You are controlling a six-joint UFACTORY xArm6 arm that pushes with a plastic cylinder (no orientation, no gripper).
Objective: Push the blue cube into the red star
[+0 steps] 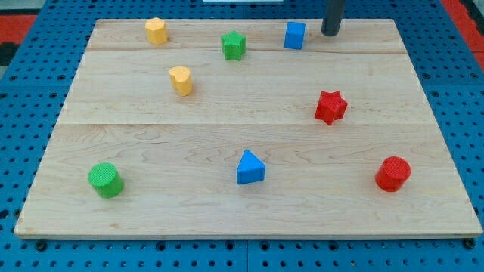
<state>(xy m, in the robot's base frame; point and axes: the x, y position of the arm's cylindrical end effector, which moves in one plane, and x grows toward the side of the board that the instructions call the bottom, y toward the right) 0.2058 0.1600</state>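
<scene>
Our tip (330,34) stood just right of the blue cube (295,35), top of frame.
The tool was a bare rod, nothing held; the red star (330,106) lay lower right of the cube on the worktop (227,204).

Near the wooden board's (249,215) top edge, my tip (330,34) stands just right of the blue cube (295,35), not touching it. The red star (330,106) lies below and right of the cube, well apart.
</scene>
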